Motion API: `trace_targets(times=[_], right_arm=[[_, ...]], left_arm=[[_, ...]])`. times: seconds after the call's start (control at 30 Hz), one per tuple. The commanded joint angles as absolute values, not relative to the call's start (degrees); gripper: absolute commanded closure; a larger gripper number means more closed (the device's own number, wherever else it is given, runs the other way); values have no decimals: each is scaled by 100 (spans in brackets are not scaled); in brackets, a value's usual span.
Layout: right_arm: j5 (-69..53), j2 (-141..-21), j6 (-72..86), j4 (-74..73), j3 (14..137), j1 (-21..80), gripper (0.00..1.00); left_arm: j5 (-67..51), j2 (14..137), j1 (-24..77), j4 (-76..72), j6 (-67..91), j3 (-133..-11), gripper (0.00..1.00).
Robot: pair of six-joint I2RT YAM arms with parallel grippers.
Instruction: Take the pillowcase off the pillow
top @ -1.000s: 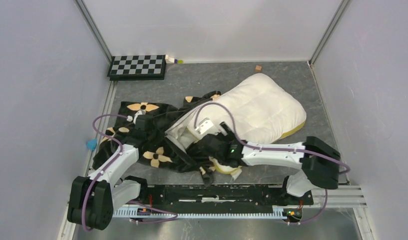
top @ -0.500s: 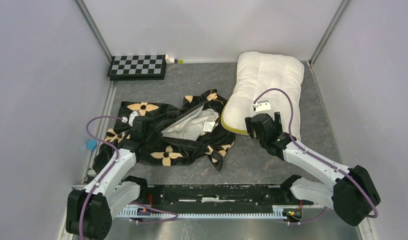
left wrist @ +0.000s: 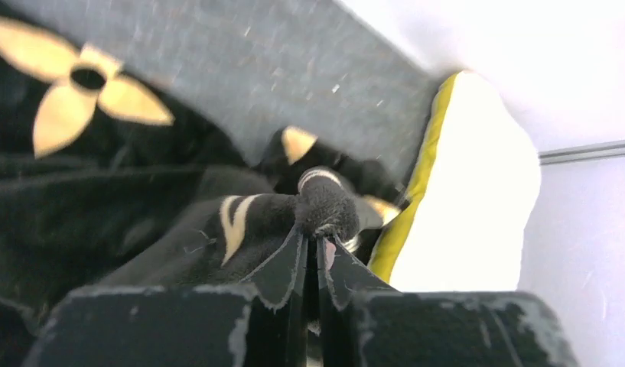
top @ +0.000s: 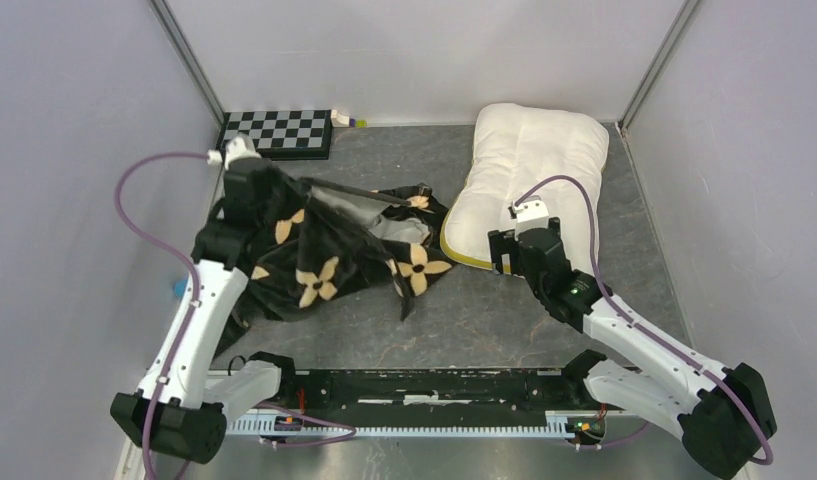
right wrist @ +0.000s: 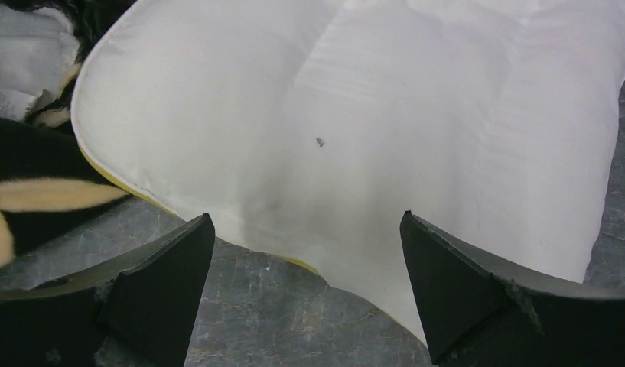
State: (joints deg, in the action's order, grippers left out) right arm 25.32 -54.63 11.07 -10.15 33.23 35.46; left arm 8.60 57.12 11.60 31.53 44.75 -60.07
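– Black plush is bunched in the left gripper (left wrist: pixel 313 248). The jaws are pinched tight on one small fold of the pillowcase (top: pixel 324 250). The fold is held up and the rest drapes down to the table (top: pixel 504 310).
– Right side?
– Right gripper (right wrist: pixel 305 222) is spread wide and empty, hovering over the near edge of the pillow (top: pixel 539 165).
– So the pillow's out?
– Looks it. It's bare, far right, against the back wall, yellow edge toward the pillowcase. The pillowcase lies left of it. Its right hem is just beside that edge; can't tell if they touch.
– Risks?
– Grip first. It's a small bite on what I'd guess is slippery pile, so the weight of the hanging cloth could pull it free on a fast swing. Then the hem: if it's caught on the pillow's corner, hauling left drags the pillow along.
– Anything else?
– Left wrist is near the checkerboard (top: pixel 276 132), so a move further back could knock it. The open right fingers could snag the quilting if they drop.
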Motion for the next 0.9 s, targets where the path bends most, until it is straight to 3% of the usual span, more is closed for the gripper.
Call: trace_targets(times=[0.0, 0.23, 0.5, 0.6, 0.63, 0.7, 0.73, 0.77, 0.87], right_arm=[[2459, -5218, 1026, -733, 3317, 3532, 2], [2449, -5264, 1086, -855, 3445, 3528, 2], [2303, -5089, 1090, -946, 3650, 3528, 2], [2267, -4946, 1114, -974, 3618, 3533, 2], [2282, -4894, 1125, -957, 3560, 3533, 2], [2355, -4811, 1156, -888, 3424, 3533, 2], [2406, -4805, 1151, -843, 3375, 3532, 2], [2423, -4811, 1154, -778, 3331, 3533, 2], [2325, -4854, 1035, -500, 3344, 3531, 2]], left_arm=[[814, 6462, 1024, 3746, 3716, -7926, 97], [558, 8379, 651, 4837, 3207, -12019, 98], [-1389, 10440, 658, 3627, 4760, -14045, 98], [-1668, 10791, 661, 3476, 5108, -14212, 94], [-1595, 10773, 659, 3614, 5168, -14052, 78], [-1314, 10555, 659, 4131, 5053, -13524, 27], [-1152, 10380, 659, 4257, 4845, -13179, 10], [-981, 10108, 659, 4301, 4705, -12624, 0], [-501, 9110, 661, 3759, 4313, -10654, 0]])
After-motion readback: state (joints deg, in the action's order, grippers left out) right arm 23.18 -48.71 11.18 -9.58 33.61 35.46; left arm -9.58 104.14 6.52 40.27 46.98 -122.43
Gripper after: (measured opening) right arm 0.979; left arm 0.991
